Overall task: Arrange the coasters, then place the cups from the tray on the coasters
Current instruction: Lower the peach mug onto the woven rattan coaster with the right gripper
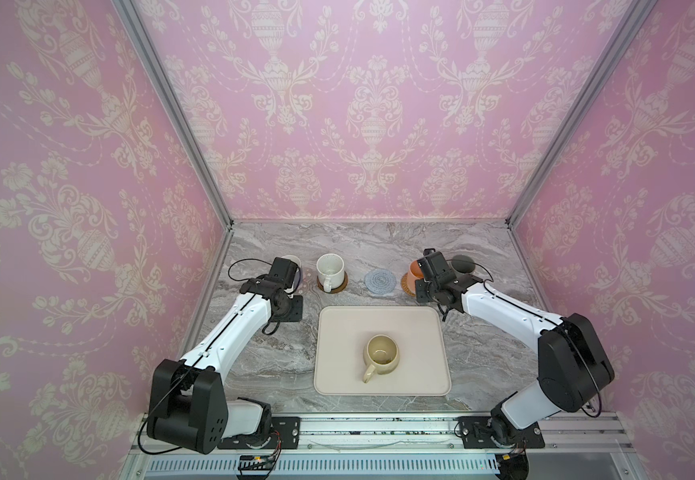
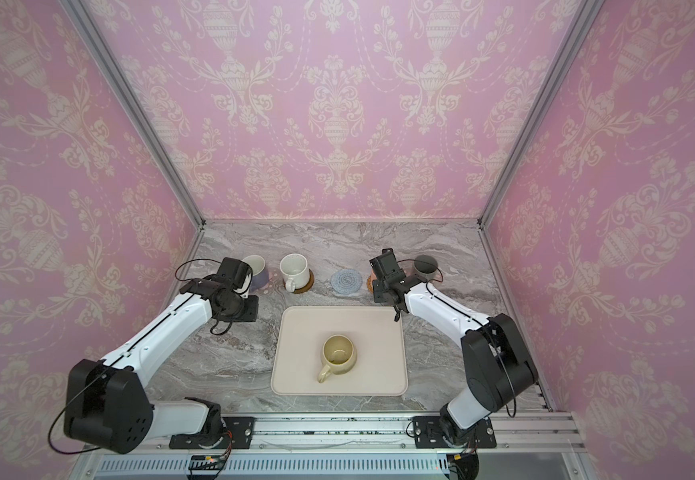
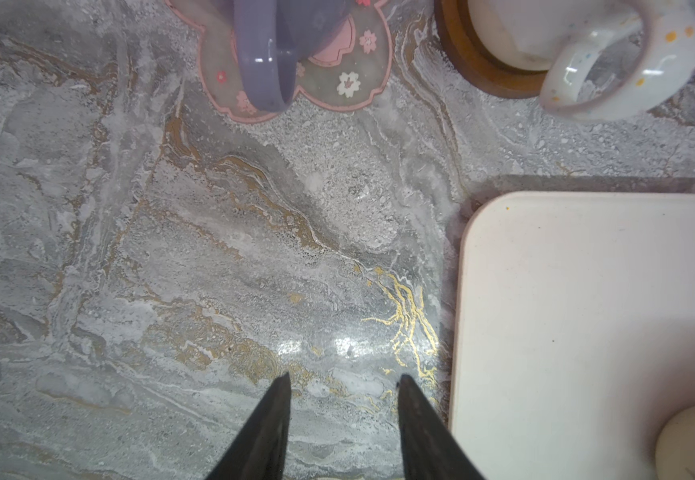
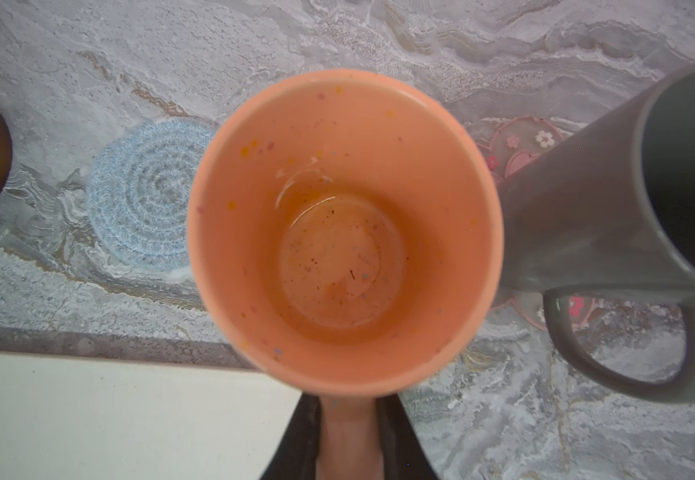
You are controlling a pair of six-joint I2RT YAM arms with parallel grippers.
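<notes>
Only mug on the tray: the rounded cream-yellow mug (image 1: 381,353) is seen upright near the middle of the beige tray (image 1: 337,332), with its handle turned toward the tray's near edge.
Right gripper: the right gripper (image 4: 350,415) is clamped on the handle of the peach-orange mug (image 4: 345,232), with one finger pressed against each side of the handle.
Peach-orange mug: it is held upright just beyond the tray's far right corner, over the woven rattan coaster (image 1: 406,286); whether its base is set down cannot be told.
Left gripper: the left gripper (image 3: 343,378) is held with its fingers apart and nothing between them, above the marble tabletop (image 3: 212,249) just off the tray's left edge.
White mug: the white mug (image 1: 330,268) is set on the brown wooden coaster (image 1: 341,286), beyond the tray's far left corner.
Lavender mug: the lavender mug (image 2: 256,268) is set on a pink flower coaster (image 3: 337,83), farther left of the tray than the white mug.
Grey mug: the tall grey mug (image 2: 425,265) is stood on the second pink flower coaster (image 4: 520,145), beyond and to the right of the tray's far right corner.
Bare coaster: the blue-grey crocheted coaster (image 1: 380,282) is laid flat beyond the middle of the tray's far edge, with no mug on it.
</notes>
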